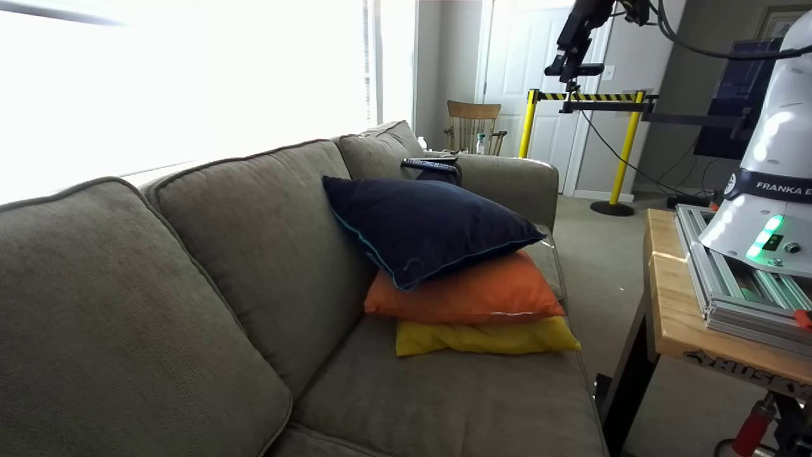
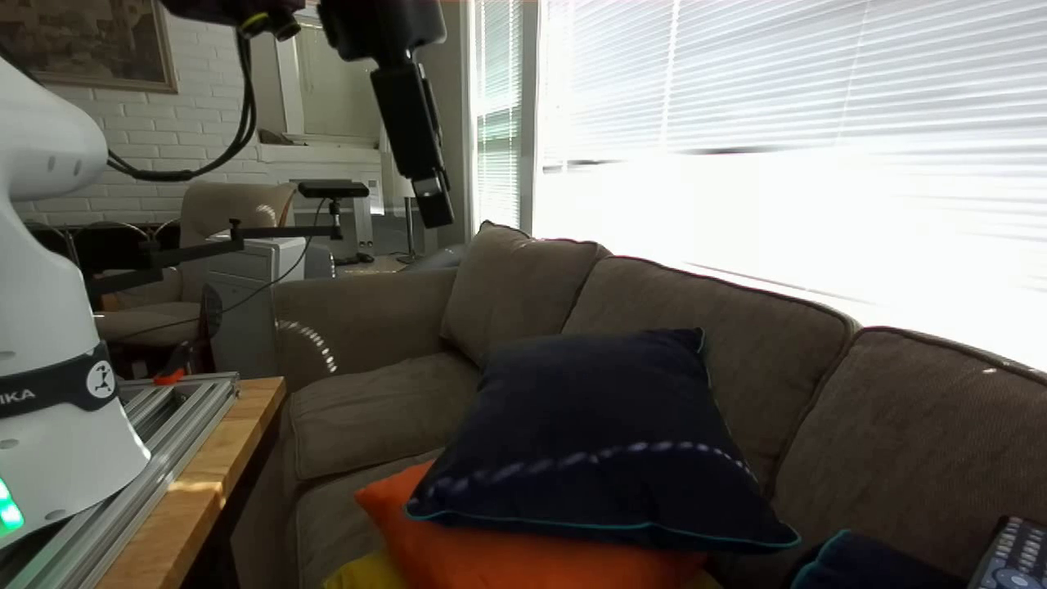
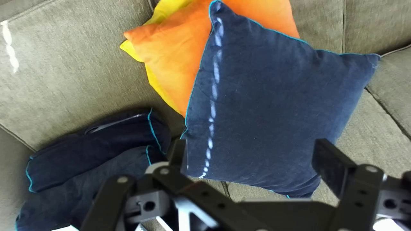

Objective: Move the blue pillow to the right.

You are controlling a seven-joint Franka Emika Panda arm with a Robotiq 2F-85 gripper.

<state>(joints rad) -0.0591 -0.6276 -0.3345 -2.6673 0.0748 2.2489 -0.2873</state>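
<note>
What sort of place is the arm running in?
Probably a home living room, though a staged one can't be ruled out: there's a cushioned fabric sofa, window blinds and a framed wall picture.

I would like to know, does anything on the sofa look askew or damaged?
Yes, the blue pillow looks askew: it lies crookedly on the orange pillow, corners not lined up, part of it overhanging. The pale dashes across it are probably sunlight, not damage. I see no spill.

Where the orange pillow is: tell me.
In an exterior view, just right of centre, the orange pillow lies stacked between the blue pillow above and the yellow pillow below.
</note>
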